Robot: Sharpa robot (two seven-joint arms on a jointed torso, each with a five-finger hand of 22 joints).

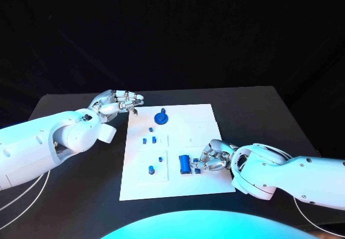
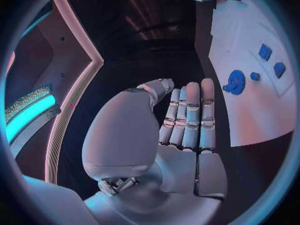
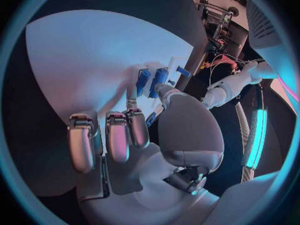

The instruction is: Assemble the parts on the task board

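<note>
White board, head view: task board (image 1: 194, 186) lies in the middle of the black bench (image 1: 86, 199), with small blue parts on it.
Blue wheel, head view: a round blue part (image 1: 161, 118) sits near the board's far edge.
Small pieces, head view: little blue parts (image 1: 149, 141) lie left of the board's middle, and two more (image 1: 152, 170) nearer the robot.
Right hand, head view: right hand (image 1: 212, 158) hovers over the board's right side, fingers curled near a blue cylinder (image 1: 185, 164).
Left hand, head view: left hand (image 1: 117, 103) hovers at the board's far left corner, holding nothing.
Left wrist view: left hand (image 2: 181, 135) has fingers straight and side by side, empty; the round blue part (image 2: 235, 81) lies on the board (image 2: 262, 120) beside it.
Right wrist view: right hand (image 3: 144, 135) has fingertips clear of the blue cylinder (image 3: 158, 81).
</note>
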